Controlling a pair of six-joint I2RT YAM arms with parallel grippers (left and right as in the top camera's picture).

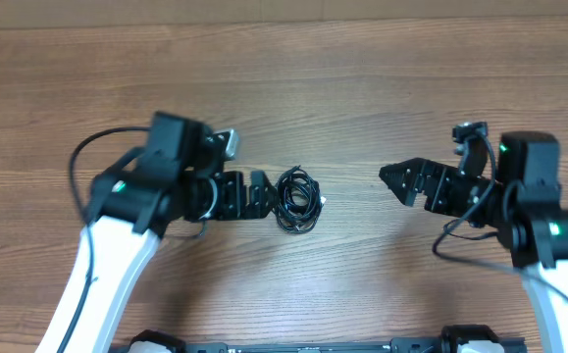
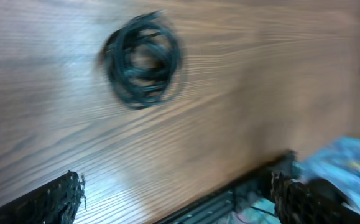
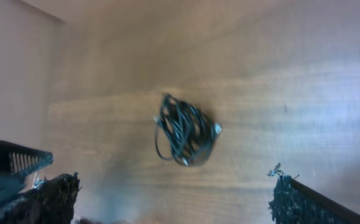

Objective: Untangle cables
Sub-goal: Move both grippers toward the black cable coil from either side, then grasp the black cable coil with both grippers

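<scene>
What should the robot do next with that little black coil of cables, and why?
Probably ease the left gripper down and close it on the near edge of the cables. It is open and well above the coil, while the right gripper, also open, stands further off. The bundle lies coiled and unheld on the table, so one side likely needs pinning first.

We think this is a robot lab. We see a plain wooden table with a white left robot arm and a white right robot arm standing at its near edge.
</scene>
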